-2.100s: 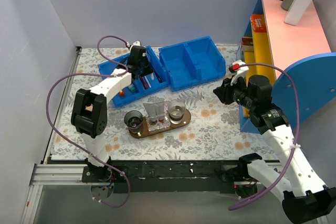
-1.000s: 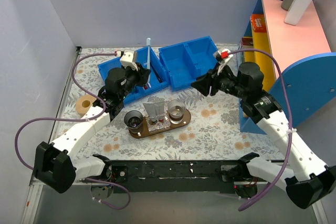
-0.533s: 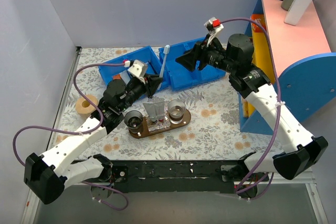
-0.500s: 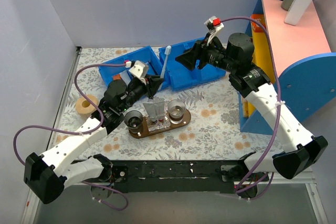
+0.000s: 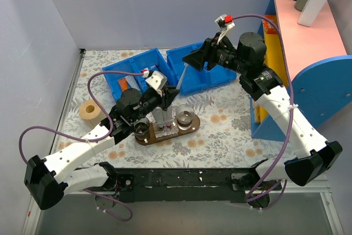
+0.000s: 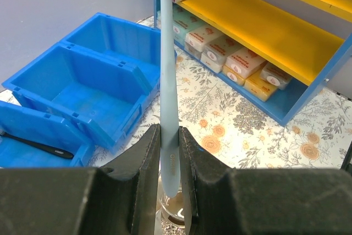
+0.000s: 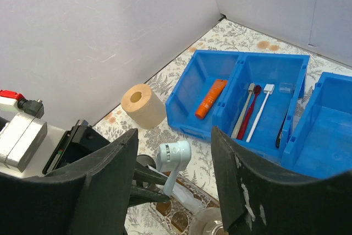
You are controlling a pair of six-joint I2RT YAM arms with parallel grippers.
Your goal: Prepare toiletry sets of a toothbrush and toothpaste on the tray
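Left fingers pinch the toothbrush head-up above the tray, mid-bench; right fingers spread wide over the far-edge blue bins.

bright, even, diffuse light from overhead; walls wash pale with no hot spots. shadows are soft and faint, gathered under the bins and arms. top view is sharp throughout. in the wrist views the left fingers and right fingers are dark, underlit and slightly blurred, while the toothbrush and background are crisp
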